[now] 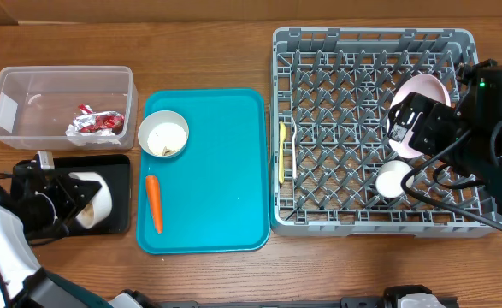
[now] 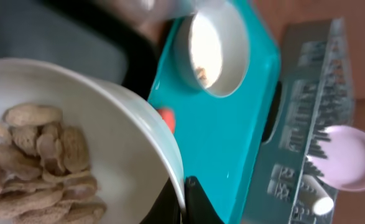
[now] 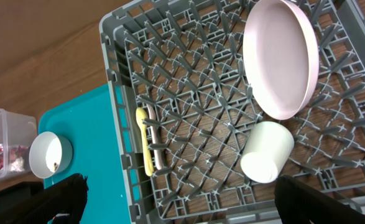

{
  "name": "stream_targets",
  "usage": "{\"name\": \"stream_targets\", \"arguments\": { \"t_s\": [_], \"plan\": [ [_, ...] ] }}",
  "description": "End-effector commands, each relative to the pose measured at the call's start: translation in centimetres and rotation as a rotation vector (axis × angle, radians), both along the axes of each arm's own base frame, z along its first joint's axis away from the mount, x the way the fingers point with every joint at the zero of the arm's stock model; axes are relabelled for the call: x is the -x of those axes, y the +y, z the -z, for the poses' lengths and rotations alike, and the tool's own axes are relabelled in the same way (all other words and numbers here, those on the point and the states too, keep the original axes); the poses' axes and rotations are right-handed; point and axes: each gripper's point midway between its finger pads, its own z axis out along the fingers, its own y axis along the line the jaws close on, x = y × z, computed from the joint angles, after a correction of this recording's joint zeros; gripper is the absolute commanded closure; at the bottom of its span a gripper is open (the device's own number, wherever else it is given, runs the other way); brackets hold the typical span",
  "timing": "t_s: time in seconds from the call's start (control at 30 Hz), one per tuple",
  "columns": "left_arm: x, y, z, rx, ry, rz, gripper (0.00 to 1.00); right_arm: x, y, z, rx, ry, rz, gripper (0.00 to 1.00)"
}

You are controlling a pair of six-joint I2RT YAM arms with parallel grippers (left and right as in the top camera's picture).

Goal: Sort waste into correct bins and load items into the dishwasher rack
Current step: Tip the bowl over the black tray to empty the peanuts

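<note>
My left gripper (image 1: 67, 203) is shut on the rim of a white bowl (image 1: 92, 201), which is tilted over the black tray (image 1: 121, 221). In the left wrist view its jaws (image 2: 183, 199) pinch the bowl (image 2: 126, 130), and beige nut-like scraps (image 2: 39, 162) lie inside. The clear tub (image 1: 2, 85) holds the red-and-silver wrapper (image 1: 97, 122). A second white bowl (image 1: 163, 134) with a few scraps and the carrot (image 1: 154, 204) lie on the teal tray (image 1: 225, 171). The grey rack (image 1: 353, 94) holds the pink plate (image 1: 426, 88), white cup (image 1: 392, 180) and yellow cutlery (image 1: 283, 154). My right gripper (image 3: 188, 205) hangs open and empty above the rack. The napkin is out of view.
The right wrist view shows the plate (image 3: 281, 56) on edge, the cup (image 3: 266, 152) standing, and yellow (image 3: 145, 146) and white (image 3: 157, 152) cutlery at the rack's left wall. Bare wood table surrounds the trays.
</note>
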Motion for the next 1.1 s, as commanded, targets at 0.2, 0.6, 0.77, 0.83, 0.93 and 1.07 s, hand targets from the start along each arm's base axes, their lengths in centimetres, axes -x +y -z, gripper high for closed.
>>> {"name": "stream_targets", "arguments": {
  "t_s": [0.2,0.6,0.77,0.83,0.93,1.07],
  "plan": [
    [-2.3,-3.1,-4.0,0.149,-0.540,0.139,0.96,0.1,-0.2,-0.5,0.009,-0.014,0.004,0.00],
    [-0.8,0.1,-5.6,0.222,-0.655,-0.019,0.96,0.4,-0.3,-0.2,0.010,0.003,0.004,0.00],
    [-0.5,0.9,-3.8,0.259,-0.628,-0.069,0.96,0.4,-0.3,-0.2,0.010,0.002,0.004,0.00],
    [-0.6,1.0,-2.7,0.295,-0.612,-0.083,0.96,0.4,-0.3,-0.2,0.010,0.003,0.004,0.00],
    [-0.8,1.4,-1.7,0.366,-0.615,-0.106,0.96,0.5,-0.3,-0.2,0.010,0.004,0.004,0.00],
    [-0.9,1.6,-0.2,0.451,-0.596,-0.141,0.95,0.4,-0.3,-0.2,0.010,0.003,0.004,0.00]
  ]
}}
